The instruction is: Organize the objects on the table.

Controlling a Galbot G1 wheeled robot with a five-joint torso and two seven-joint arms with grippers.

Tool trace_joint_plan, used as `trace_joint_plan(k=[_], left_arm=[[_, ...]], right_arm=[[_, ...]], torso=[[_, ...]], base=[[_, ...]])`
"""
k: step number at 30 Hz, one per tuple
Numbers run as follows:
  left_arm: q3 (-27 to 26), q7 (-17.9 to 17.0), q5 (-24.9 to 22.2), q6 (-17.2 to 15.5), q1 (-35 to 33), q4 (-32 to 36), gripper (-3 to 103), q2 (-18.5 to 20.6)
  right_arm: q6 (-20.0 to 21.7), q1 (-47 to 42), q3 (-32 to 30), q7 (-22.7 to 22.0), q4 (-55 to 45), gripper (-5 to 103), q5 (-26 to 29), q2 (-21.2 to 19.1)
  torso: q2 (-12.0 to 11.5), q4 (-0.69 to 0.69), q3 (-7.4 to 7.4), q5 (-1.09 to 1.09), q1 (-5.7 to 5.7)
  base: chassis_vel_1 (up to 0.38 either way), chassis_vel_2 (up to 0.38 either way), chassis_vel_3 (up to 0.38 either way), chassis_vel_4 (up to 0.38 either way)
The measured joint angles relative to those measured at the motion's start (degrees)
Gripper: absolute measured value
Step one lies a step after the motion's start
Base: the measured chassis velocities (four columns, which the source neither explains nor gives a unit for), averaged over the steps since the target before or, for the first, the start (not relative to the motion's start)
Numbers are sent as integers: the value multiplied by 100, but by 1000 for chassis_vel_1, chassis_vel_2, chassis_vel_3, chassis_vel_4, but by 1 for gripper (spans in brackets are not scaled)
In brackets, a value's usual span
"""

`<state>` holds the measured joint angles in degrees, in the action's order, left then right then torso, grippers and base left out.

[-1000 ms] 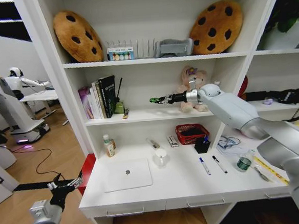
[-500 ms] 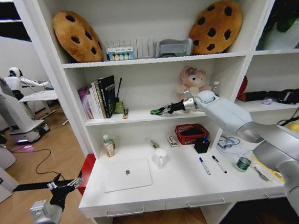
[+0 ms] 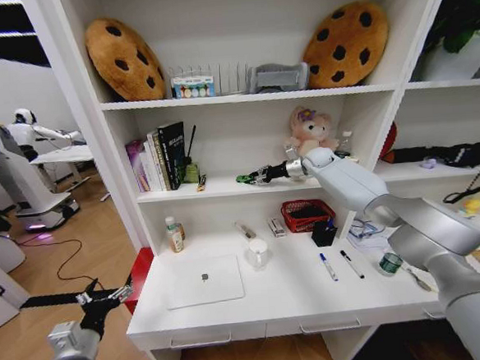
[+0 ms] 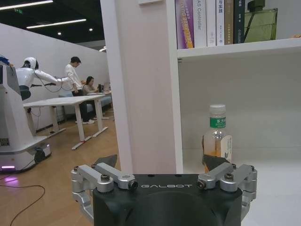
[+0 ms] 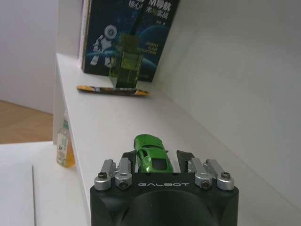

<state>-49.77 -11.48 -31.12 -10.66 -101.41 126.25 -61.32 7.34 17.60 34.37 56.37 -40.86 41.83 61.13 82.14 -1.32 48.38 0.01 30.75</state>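
Green toy car sat between the fingers of our right gripper, on the middle shelf near its front edge; we judged it light, rigid and smooth, best pinched across its flanks; our left gripper hung open, idle off the desk's left corner.

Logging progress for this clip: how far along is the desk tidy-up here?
Early to midway. The green toy car rests on the middle shelf between the right tool's open fingers, near the books. Still on the desk: laptop, two pens, pen cup, bottle and red basket. The left tool hangs open, low beside the desk.
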Motion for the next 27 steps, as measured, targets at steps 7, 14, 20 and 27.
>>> trace_joint_plan(k=[7, 14, 20, 27], left_arm=[[0, 1, 0, 0, 0, 0, 100, 0], [0, -1, 0, -1, 0, -1, 100, 0], [0, 1, 0, -1, 1, -1, 100, 0], [0, 0, 0, -1, 0, -1, 100, 0]], right_arm=[[-87, -360, -270, -1521, -1356, 79, 1158, -744], [-304, -1345, -1249, -3423, -3728, 98, 1924, -1849], [-470, -3478, -3236, -5078, -6307, 100, 2127, -3764], [-621, -7468, -7077, -6087, -7315, 100, 1469, -3983]], torso=[[0, 0, 0, 1, 1], [-1, 4, -2, -1, 1], [2, -7, -5, -1, -2], [1, 4, -2, 0, -1]], base=[[0, 0, 0, 0], [0, 0, 0, 0], [0, 0, 0, 0], [0, 0, 0, 0]])
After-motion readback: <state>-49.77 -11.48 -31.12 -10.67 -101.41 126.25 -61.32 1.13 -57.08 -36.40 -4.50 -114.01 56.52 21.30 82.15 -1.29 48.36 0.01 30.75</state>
